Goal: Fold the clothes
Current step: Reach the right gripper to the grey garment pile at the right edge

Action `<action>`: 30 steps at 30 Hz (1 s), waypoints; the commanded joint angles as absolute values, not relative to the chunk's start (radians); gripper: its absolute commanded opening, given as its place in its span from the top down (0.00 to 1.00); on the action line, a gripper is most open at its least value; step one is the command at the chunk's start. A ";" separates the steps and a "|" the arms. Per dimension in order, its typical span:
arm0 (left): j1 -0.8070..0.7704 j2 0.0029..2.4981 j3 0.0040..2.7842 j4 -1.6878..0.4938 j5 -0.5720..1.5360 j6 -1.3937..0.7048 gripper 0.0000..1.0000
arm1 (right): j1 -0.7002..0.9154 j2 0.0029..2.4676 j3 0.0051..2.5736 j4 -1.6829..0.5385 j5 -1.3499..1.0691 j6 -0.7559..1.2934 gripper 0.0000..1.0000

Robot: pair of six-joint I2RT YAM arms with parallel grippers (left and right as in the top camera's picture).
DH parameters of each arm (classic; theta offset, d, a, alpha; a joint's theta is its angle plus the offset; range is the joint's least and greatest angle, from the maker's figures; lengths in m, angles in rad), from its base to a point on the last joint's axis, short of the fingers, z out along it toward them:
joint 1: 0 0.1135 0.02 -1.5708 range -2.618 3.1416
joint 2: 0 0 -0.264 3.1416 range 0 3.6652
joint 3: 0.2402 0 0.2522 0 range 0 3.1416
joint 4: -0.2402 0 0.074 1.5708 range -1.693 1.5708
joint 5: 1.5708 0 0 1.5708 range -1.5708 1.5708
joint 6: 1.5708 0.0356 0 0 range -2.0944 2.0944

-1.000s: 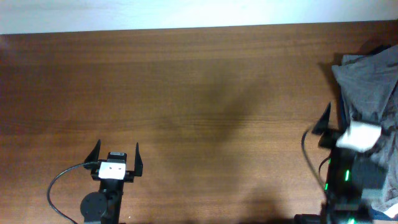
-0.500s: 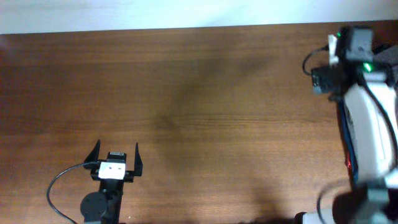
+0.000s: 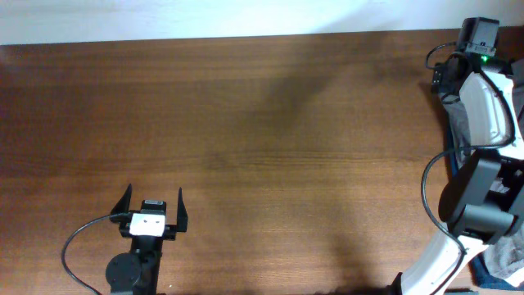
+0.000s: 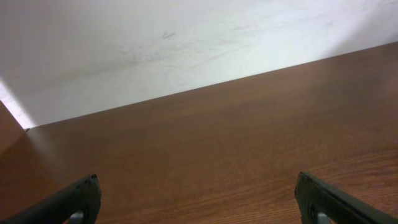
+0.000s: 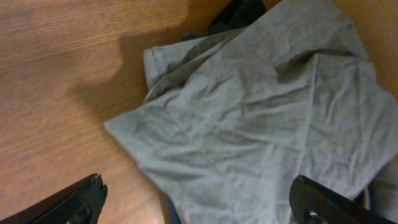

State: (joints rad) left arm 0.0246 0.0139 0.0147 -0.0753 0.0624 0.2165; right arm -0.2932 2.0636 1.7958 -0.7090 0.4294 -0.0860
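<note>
Swinging away from the near right edge, where it had sat a second before, the right arm (image 3: 487, 106) stood stretched toward the far right corner of the brown wooden surface (image 3: 286, 123), its wrist a little farther out than half a second earlier. The left gripper (image 3: 153, 197) had not shifted from its place near the front edge, left of centre.

The right gripper (image 5: 199, 205) hung above the clothes (image 5: 249, 124) with its two black fingers spread wide and nothing between them. The grey garment lay crumpled at the right edge of the surface near the far corner, creased and loosely heaped, with one pointed flap spread onto the bare wood and a stitched hem turned up along its side. A long seam ran across the upper layer. Dark fabric (image 5: 239, 14) showed from beneath the grey heap at its far side.

The left gripper was likewise open and empty, its fingertips wide apart in the wrist view, facing bare wood and the white wall (image 4: 155, 37) beyond the far edge.
</note>
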 commanded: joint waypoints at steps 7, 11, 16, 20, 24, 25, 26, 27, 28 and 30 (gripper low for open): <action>0.020 0.007 0.009 -0.077 0.055 0.211 0.01 | -0.293 2.175 1.820 -0.675 0.426 -0.154 0.01; 0.020 0.007 0.009 -0.077 0.055 0.211 0.01 | -0.295 2.210 1.820 -0.660 0.429 -0.229 0.01; 0.020 0.007 0.009 -0.077 0.056 0.211 0.01 | -0.296 2.249 1.820 -0.654 0.430 -0.232 0.01; 0.020 0.007 0.009 -0.077 0.055 0.211 0.01 | -0.295 2.272 1.820 -0.642 0.432 -0.232 0.01; 0.020 0.007 0.009 -0.077 0.055 0.211 0.01 | -0.299 2.299 1.819 -0.639 0.461 -0.232 0.01; 0.020 0.007 0.009 -0.077 0.056 0.211 0.01 | -0.300 2.309 1.819 -0.638 0.478 -0.231 0.01; 0.020 0.007 0.009 -0.077 0.056 0.211 0.01 | -0.302 2.310 1.820 -0.638 0.484 -0.231 0.00; 0.020 0.007 0.009 -0.077 0.055 0.211 0.01 | -0.302 2.313 1.819 -0.638 0.484 -0.231 0.03; 0.020 0.007 0.009 -0.077 0.055 0.211 0.01 | -0.303 2.313 1.819 -0.638 0.484 -0.231 0.05; 0.020 0.007 0.009 -0.077 0.055 0.211 0.00 | -0.303 2.313 1.820 -0.633 0.484 -0.228 0.13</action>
